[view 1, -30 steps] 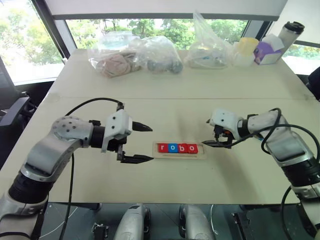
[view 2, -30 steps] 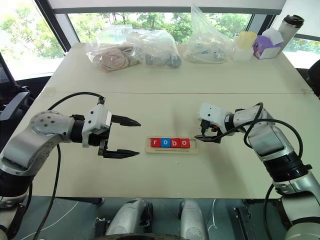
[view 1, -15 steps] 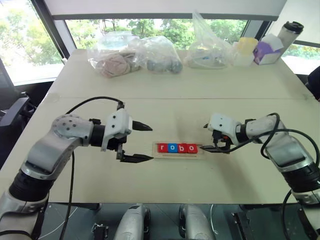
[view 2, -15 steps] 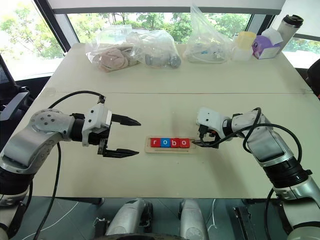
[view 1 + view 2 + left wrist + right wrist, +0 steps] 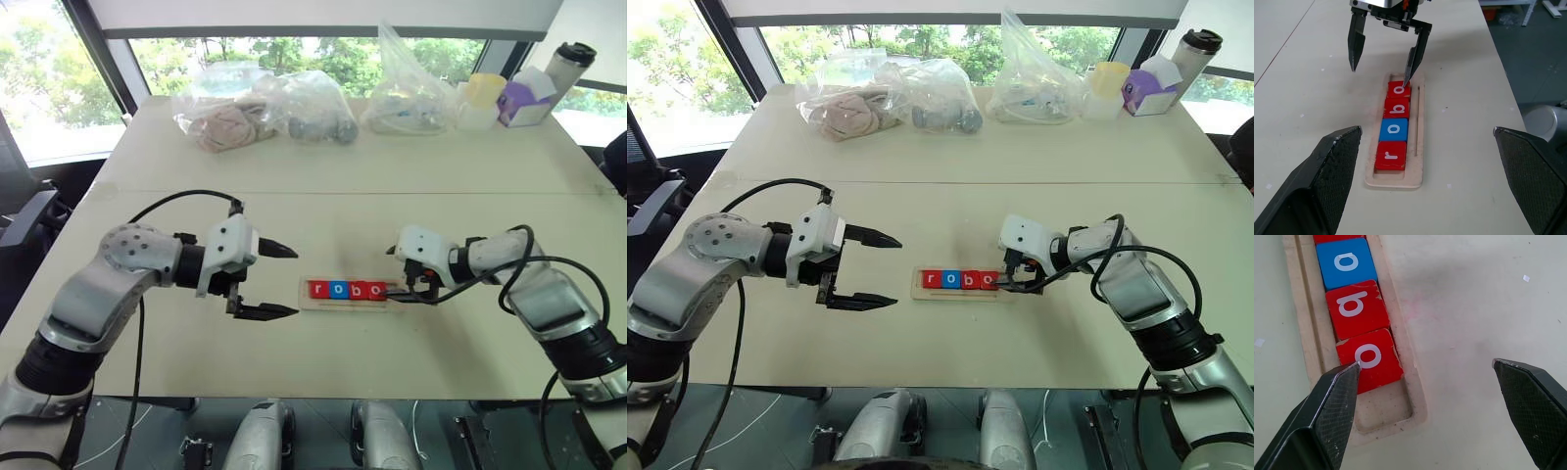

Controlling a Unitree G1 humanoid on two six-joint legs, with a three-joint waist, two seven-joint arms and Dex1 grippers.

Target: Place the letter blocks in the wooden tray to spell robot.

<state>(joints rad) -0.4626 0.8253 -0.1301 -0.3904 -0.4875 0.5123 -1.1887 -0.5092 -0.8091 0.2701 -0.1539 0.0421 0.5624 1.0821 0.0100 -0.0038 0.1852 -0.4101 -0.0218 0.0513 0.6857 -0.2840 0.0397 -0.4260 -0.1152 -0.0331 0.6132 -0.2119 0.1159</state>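
The wooden tray (image 5: pixel 353 305) lies on the table between my two grippers. In it sits a row of letter blocks: a red r (image 5: pixel 1390 155), a blue o (image 5: pixel 1394 131), a red b (image 5: pixel 1397 108) and a red o (image 5: pixel 1399 89). Past that last o, the tray floor (image 5: pixel 1381 413) is bare wood. My right gripper (image 5: pixel 394 274) is open at this right end and holds nothing. One of its fingertips (image 5: pixel 1407 82) rests at the edge of the last o, the other stands beside the tray. My left gripper (image 5: pixel 292 281) hangs open and empty just left of the tray.
Several clear plastic bags (image 5: pixel 265 108) with soft items lie along the table's far side. A yellow cup (image 5: pixel 482 96), a purple box (image 5: pixel 524 98) and a tumbler (image 5: pixel 568 64) stand at the far right corner. A seam (image 5: pixel 343 192) crosses the table.
My right gripper has moved left and slightly down, up to the tray's right end. The left gripper and the blocks have stayed put.
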